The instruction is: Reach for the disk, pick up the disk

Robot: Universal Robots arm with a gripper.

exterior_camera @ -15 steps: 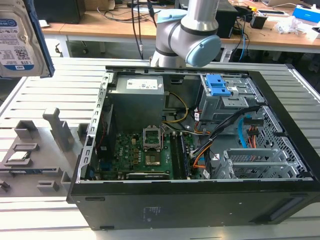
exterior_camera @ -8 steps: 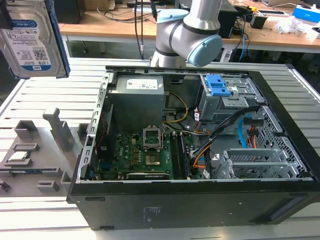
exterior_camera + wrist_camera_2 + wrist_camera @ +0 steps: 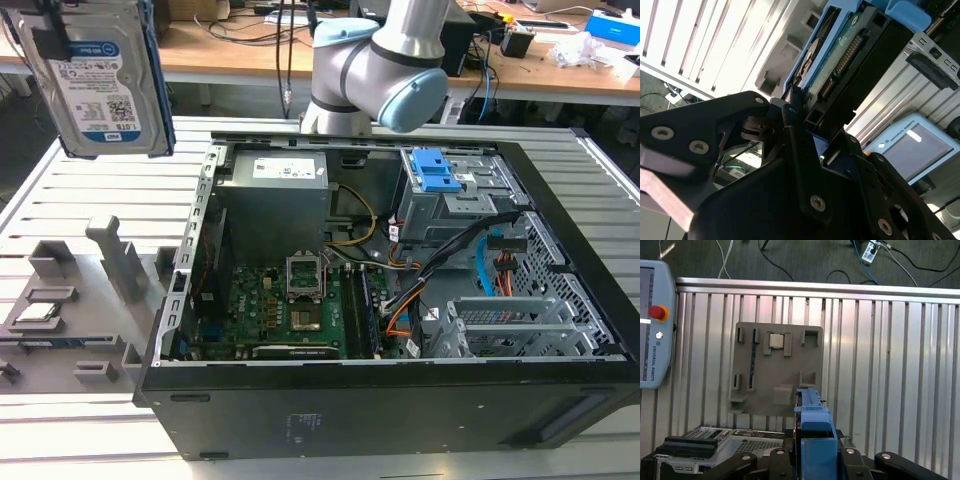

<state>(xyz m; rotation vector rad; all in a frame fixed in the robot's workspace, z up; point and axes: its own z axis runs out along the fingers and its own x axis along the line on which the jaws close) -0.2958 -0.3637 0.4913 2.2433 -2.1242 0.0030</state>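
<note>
Disk: the disk (image 3: 105, 85) hangs in the air at the exterior view's upper left, label facing that camera. It is above the grey fixture plate (image 3: 90, 330) and clear of the tabletop (image 3: 60, 180).
End effector: the end effector (image 3: 790, 112) is clenched on the disk's end, with the blue frame edge-on between its fingers.
Handling: probably dense, rigid and shock-sensitive; the smooth metal faces could slip.
Hold: the blue frame's edges look safest, away from the connector (image 3: 845, 57).
Nearby: open computer case (image 3: 400, 300).

Behind the computer case (image 3: 350, 425), the arm (image 3: 345, 70) is smooth silver-grey tubing with a rounded pale-blue joint cap (image 3: 414, 100). In the second wrist view the claw (image 3: 790, 107) is matte black: angular plates fastened with small silver screws (image 3: 811, 201).
</note>
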